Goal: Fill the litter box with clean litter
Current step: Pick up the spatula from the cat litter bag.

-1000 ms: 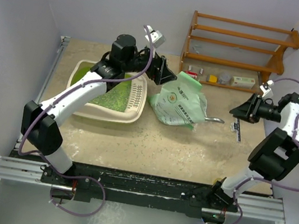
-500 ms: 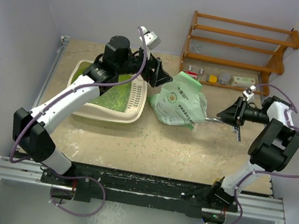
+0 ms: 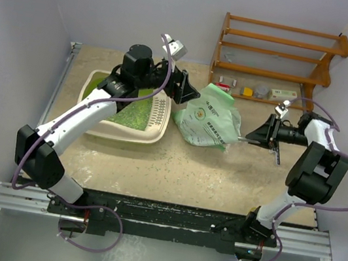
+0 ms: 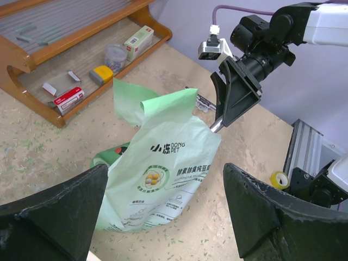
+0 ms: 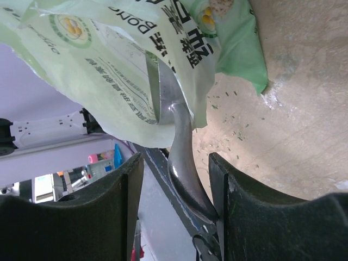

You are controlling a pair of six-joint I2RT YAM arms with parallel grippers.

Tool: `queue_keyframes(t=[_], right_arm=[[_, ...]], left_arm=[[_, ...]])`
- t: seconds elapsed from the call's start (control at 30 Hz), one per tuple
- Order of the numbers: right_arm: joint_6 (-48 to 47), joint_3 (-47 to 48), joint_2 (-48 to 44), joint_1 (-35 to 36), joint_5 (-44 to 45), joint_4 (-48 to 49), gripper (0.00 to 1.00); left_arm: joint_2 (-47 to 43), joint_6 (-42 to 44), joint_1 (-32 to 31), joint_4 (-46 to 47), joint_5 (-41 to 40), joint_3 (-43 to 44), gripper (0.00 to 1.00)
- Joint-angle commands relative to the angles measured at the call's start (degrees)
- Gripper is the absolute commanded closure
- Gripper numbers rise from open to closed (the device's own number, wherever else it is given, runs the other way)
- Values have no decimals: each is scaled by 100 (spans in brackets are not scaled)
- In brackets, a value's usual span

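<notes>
**Open claws flank litter bag beside green-floored box**

The litter box [image 3: 126, 137] sits at the back left of the sandy table [image 3: 187, 172], partly under the left arm. A bed of green litter [image 3: 133, 115] covers much of its floor. Just to its right lies a crumpled pale green printed bag [image 3: 212, 120], its torn top turned toward the wooden rack [image 3: 279, 54] against the back wall.

The left gripper [image 3: 190, 91] hangs over the gap between box and bag. Its jaws are spread wide and hold nothing; its own wrist camera shows the bag [image 4: 163, 174] lying between and below the two fingers.

From the far side, the right gripper [image 3: 263, 134] points at the bag's right edge, where a curved metal handle [image 3: 246, 141] sticks out from under the plastic. The right wrist camera shows that handle [image 5: 182, 163] running up between the parted jaws. There is clear space on one side of it, and it lies close against the other finger lower down, but the jaws are not clamped on it.

Stray pellets speckle the tabletop around the bag.
</notes>
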Motion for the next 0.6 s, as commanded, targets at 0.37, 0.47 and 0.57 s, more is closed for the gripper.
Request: queue_keyframes(t=[0.37, 0.47, 0.57], right_arm=[[460, 581, -222, 704, -482, 144, 51], [489, 686, -209, 835, -418, 78, 53], [360, 633, -225, 866, -276, -46, 52]], left_arm=[[-86, -106, 22, 336, 112, -112, 16], [-81, -125, 23, 327, 123, -106, 15], [-130, -129, 22, 314, 92, -127, 15]])
